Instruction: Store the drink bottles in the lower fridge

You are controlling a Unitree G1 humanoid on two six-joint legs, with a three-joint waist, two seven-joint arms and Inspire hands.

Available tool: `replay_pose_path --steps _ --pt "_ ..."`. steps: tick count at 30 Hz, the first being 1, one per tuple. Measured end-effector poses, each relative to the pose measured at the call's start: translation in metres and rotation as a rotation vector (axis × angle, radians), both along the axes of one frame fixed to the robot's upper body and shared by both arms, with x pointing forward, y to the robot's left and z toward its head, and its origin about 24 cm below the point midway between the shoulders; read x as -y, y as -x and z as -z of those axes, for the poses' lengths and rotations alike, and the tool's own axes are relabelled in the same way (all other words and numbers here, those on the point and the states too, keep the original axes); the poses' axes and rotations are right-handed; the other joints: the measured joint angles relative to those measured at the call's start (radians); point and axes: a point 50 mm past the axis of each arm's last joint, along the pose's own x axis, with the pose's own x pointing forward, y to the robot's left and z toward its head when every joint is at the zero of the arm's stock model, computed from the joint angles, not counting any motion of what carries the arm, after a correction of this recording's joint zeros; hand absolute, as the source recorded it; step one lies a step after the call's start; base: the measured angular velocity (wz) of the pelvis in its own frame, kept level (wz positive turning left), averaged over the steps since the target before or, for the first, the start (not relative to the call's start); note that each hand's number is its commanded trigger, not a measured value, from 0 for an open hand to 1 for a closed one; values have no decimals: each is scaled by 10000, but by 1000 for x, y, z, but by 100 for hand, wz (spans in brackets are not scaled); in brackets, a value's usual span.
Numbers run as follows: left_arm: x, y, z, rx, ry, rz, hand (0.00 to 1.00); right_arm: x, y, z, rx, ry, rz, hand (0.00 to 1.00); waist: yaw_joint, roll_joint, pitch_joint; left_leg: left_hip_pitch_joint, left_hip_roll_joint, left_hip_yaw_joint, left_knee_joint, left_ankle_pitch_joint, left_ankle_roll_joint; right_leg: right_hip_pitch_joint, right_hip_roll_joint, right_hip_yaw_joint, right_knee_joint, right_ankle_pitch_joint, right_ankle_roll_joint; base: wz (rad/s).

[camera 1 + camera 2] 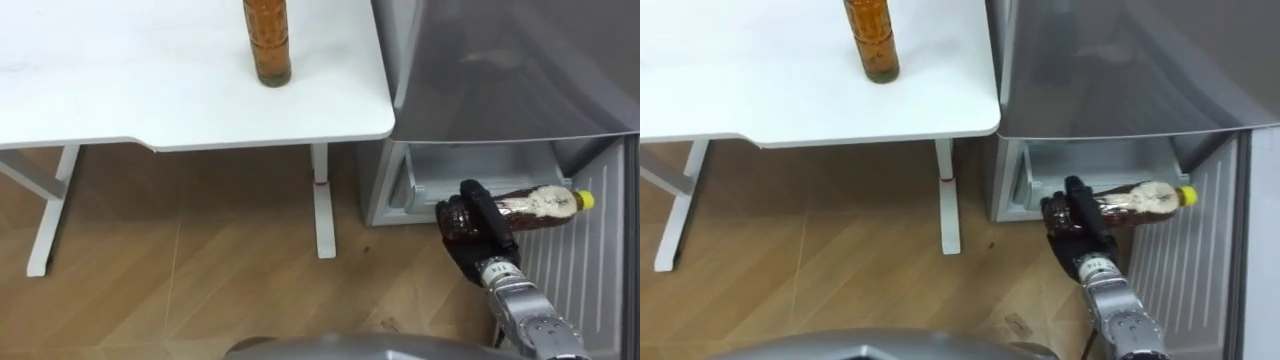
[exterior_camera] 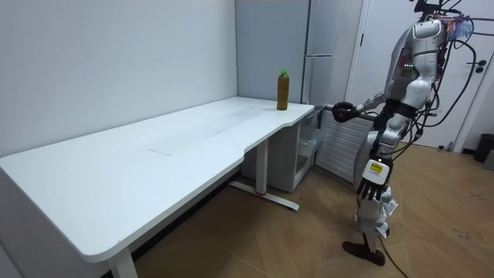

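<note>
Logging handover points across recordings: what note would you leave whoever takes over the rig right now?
Right hand: shut on the clear plastic bottle of brown drink with a yellow cap, held on its side at the open lower compartment of the grey fridge, not yet set down.
Left hand: hangs at the robot's side, fingers relaxed, empty.
Brown drink bottle with a green cap: upright on the white table, near its fridge-side edge.
Done: lower door open, one bottle in hand. Left: place it inside, release, then fetch the table bottle.
</note>
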Motion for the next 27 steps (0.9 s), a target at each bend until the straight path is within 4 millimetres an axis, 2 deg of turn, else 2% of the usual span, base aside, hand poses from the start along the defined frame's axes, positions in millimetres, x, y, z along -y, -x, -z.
replay_pose_path --steps 6,9,10,12,14,15,17,21,23,27 --pt "-1 11 -1 -356 114 19 0 19 -6 4 -431 99 961 100 -253 -41 -8 -72 -15 3 136 0 0 -32 -63 -232 215 -120 -5 12" --pt "-3 6 -1 -319 188 61 0 26 -12 2 -439 195 1164 100 -238 -61 -14 -284 -10 6 232 1 0 -284 -93 -245 444 -216 -31 2" --pt "-5 2 -1 -260 224 109 0 26 -20 0 -341 161 1155 100 -246 -78 -8 -552 -11 8 396 1 0 -599 -127 -246 695 -288 -56 0" --pt "-9 -11 -2 -31 226 286 0 29 -37 -4 -275 108 1232 100 -223 -79 1 -1061 5 4 629 2 0 -1134 -154 -254 1032 -305 -89 0" --pt "-18 -34 -5 423 94 538 0 31 -67 -16 56 184 1125 100 -207 -51 -5 -1950 9 -1 1074 4 3 -2066 -262 -251 1704 -364 -171 0" --pt "-21 -41 -6 562 9 599 0 31 -74 -19 137 189 1093 100 -194 -47 6 -2142 13 0 1153 15 19 -2270 -274 -249 1823 -366 -176 0" --pt "-31 -66 -10 1015 -286 940 0 31 -97 -32 521 136 1009 100 -55 -117 113 -2817 22 -10 1412 87 54 -2948 -309 -244 2125 -348 -231 4" --pt "-30 -94 -15 1638 -282 1351 0 37 -114 -44 732 535 801 100 174 -66 123 -3991 23 -10 1946 123 115 -4074 -376 -245 2473 -315 -253 4" --pt "-26 -107 -17 2021 -231 1585 0 38 -123 -51 903 594 764 100 533 -69 136 -4814 19 109 2255 148 150 -5010 -442 -74 3010 -325 -274 -13" --pt "-26 -111 -18 2341 -271 1408 0 39 -136 -63 1183 828 552 100 666 -105 172 -6007 -140 103 2815 169 184 -6390 -733 -6 4039 -555 -340 5"
